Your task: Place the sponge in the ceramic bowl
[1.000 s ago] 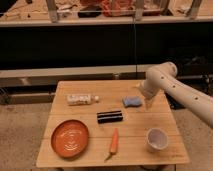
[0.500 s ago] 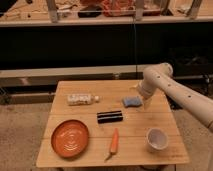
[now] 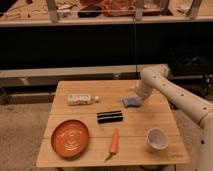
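The light-blue sponge [image 3: 131,102] lies flat on the right half of the wooden table [image 3: 150,120], toward the back. My gripper [image 3: 140,95] hangs at the end of the white arm, just right of the sponge and slightly above it, not yet touching it. A small white bowl-like vessel [image 3: 157,139] stands near the front right corner. A wide, shallow orange bowl [image 3: 70,138] sits at the front left. I cannot tell which of these two is the ceramic bowl.
A black rectangular bar [image 3: 110,116] lies mid-table. An orange carrot [image 3: 114,142] lies in front of it. A white bottle [image 3: 81,99] lies on its side at the back left. Behind the table runs a dark shelf unit [image 3: 100,45].
The arm has swung left and a little lower, bringing the gripper closer to the sponge. The things on the table have not moved.
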Tool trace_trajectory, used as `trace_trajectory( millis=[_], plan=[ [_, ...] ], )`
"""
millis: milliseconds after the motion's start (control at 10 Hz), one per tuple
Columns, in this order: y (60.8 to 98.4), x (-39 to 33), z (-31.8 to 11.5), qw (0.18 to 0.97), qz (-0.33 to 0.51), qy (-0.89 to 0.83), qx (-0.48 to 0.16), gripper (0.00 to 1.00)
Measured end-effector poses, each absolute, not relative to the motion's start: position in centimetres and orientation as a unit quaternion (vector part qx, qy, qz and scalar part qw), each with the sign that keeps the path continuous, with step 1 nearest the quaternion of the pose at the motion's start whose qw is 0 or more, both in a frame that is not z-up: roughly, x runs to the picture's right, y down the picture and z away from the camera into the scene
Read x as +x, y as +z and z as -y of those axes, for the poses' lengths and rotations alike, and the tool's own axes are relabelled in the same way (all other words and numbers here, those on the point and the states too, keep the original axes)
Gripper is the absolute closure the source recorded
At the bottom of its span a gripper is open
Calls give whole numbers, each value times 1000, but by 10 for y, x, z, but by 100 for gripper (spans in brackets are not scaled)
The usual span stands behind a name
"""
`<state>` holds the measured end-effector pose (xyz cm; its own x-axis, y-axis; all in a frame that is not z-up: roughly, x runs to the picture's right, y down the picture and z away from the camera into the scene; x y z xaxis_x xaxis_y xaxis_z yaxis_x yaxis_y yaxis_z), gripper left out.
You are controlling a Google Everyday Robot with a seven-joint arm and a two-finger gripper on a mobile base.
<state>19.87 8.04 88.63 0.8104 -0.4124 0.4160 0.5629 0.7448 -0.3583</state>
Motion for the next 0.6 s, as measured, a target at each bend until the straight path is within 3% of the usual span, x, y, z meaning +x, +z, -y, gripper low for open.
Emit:
trace_trajectory(
  millis=[600],
  plan=[
    [909, 199, -103, 911, 170, -274, -257, 20]
  ],
)
